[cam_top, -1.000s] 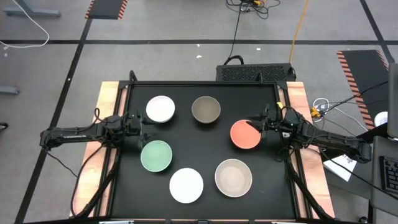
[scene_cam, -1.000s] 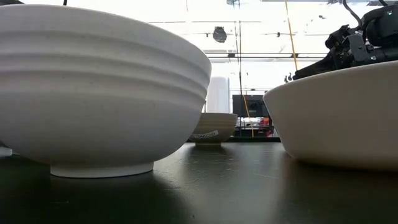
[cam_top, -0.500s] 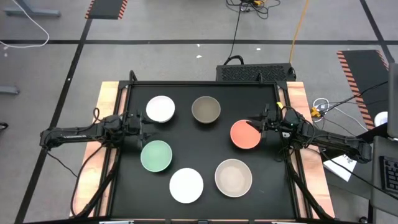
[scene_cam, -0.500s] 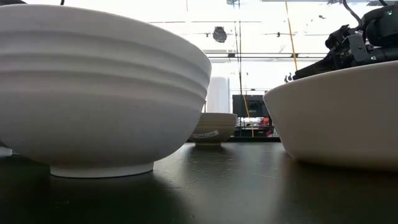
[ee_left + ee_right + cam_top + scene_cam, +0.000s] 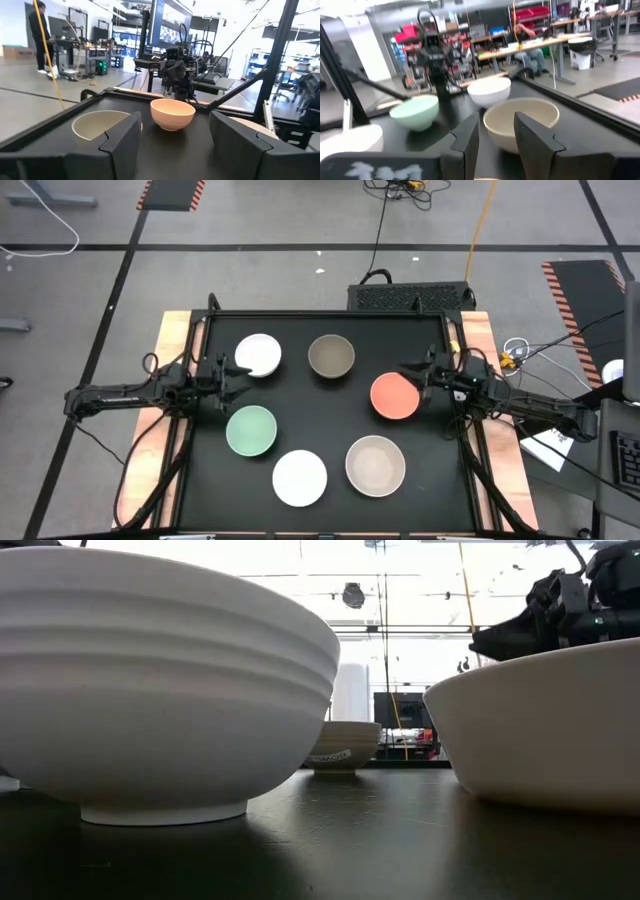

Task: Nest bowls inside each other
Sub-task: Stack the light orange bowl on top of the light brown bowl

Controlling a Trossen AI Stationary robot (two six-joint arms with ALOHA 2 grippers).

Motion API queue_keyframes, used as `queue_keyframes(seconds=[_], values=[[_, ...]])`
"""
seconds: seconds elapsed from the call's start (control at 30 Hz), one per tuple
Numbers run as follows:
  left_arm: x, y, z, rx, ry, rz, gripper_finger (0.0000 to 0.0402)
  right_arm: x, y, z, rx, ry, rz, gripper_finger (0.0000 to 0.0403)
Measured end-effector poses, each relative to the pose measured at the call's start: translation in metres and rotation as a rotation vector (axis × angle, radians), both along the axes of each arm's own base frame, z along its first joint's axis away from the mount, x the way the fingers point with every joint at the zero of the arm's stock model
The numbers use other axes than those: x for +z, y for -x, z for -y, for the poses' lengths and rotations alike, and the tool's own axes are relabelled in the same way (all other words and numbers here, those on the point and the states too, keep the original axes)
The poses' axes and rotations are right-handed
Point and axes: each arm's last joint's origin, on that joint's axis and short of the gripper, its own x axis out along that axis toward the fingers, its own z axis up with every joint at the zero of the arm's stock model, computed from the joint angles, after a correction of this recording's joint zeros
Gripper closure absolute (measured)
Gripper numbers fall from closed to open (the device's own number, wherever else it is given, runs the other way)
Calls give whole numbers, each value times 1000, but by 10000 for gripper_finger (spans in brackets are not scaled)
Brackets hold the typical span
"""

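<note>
Nearest my low camera, a white bowl (image 5: 160, 690) fills the left of the frame and the beige bowl (image 5: 545, 725) the right, both standing upright on the black table (image 5: 330, 840); from above I find them at the lower middle of the picture, white bowl (image 5: 300, 478) just left of beige bowl (image 5: 376, 464), not touching. A little farther up sits the mint green bowl (image 5: 251, 430), and just above it, at the left of the mat, my left gripper (image 5: 236, 374) hangs with its fingers spread wide and nothing between them, its tip near the second white bowl (image 5: 258, 355). At the right of the frame my right gripper (image 5: 408, 370) stands at the upper right rim of the orange-coral bowl (image 5: 395, 396); its fingers are partly apart, and I cannot tell whether they pinch that rim. Farthest up, in the middle, the olive-grey bowl (image 5: 331, 356) stands alone, and it also shows small between the two near bowls in the low view. All six bowls lie apart, none nested in another.
</note>
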Motion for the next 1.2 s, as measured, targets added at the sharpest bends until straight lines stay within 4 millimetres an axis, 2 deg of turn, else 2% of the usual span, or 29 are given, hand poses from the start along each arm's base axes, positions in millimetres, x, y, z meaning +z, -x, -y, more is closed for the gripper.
queue_keyframes(seconds=[0.37, 1.2], values=[[4, 1, -1, 45, -101, 26, 163, 6, 0, 0, -4, 72, 42, 287], [5, 1, -2, 86, -65, 41, 163, 5, 0, 0, -8, 123, 30, 287]])
